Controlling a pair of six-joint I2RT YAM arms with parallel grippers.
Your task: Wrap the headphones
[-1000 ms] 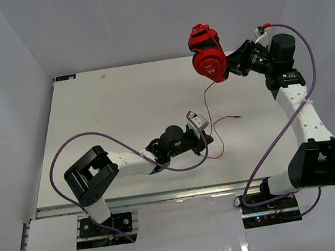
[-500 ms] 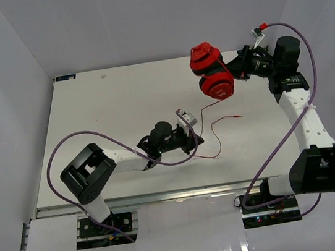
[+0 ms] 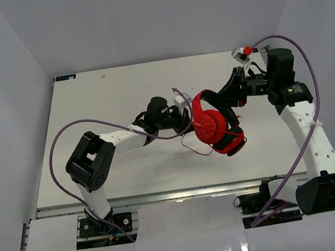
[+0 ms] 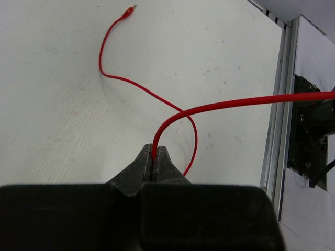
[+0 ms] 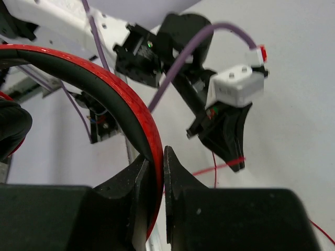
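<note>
Left gripper (image 4: 155,156): you see it clenched on the red cable (image 4: 235,103).
Right gripper (image 5: 155,164): you see it grasping the headphones (image 3: 208,124), mid-scene.

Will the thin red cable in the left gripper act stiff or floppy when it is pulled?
Probably floppy: the red cable lies in loose curves on the table. It looks thin and light, so its plug end would likely drag behind. Only the tips of the shut left gripper pinch it, so a hard pull might make it slip.
</note>
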